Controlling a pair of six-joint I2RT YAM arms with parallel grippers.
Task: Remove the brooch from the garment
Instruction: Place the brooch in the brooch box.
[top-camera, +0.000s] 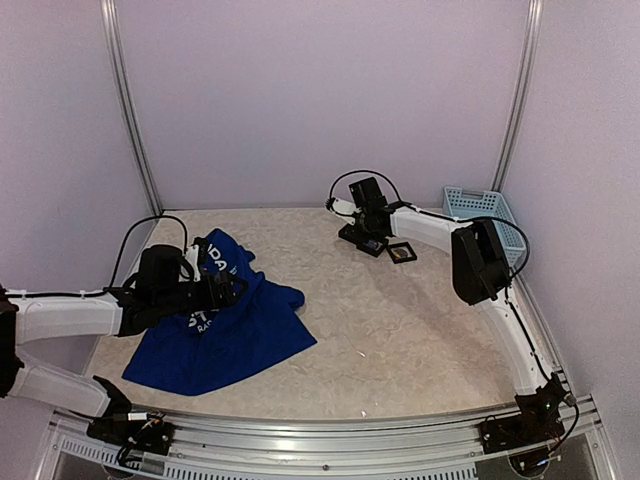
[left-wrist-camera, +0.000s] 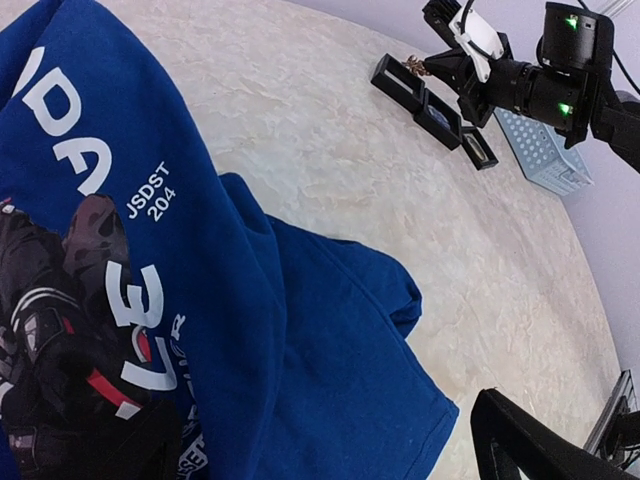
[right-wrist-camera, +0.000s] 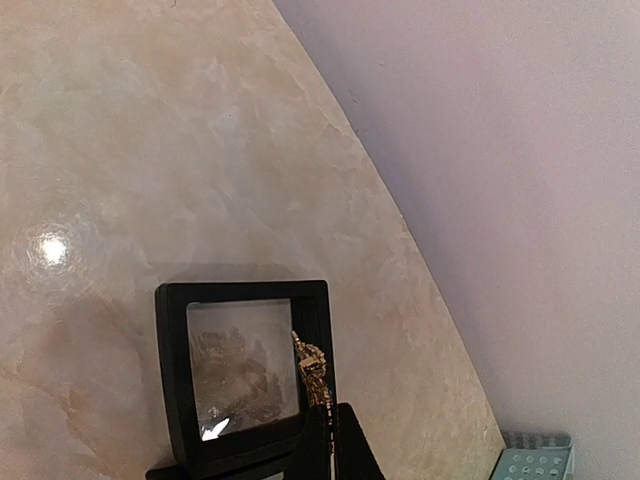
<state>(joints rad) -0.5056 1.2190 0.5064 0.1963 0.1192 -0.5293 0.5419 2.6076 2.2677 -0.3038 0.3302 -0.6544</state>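
Pinching the small gold brooch (right-wrist-camera: 312, 372) by its lower end, the right gripper (right-wrist-camera: 328, 425) holds it close above a black frame (right-wrist-camera: 240, 291), well apart from the garment (top-camera: 225, 340) beneath the spread left gripper (top-camera: 228, 287), so a weak hold could let it slip and skitter across the table (top-camera: 400, 340)

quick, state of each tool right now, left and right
left tool: open, over the garment
right tool: closed, holding the brooch
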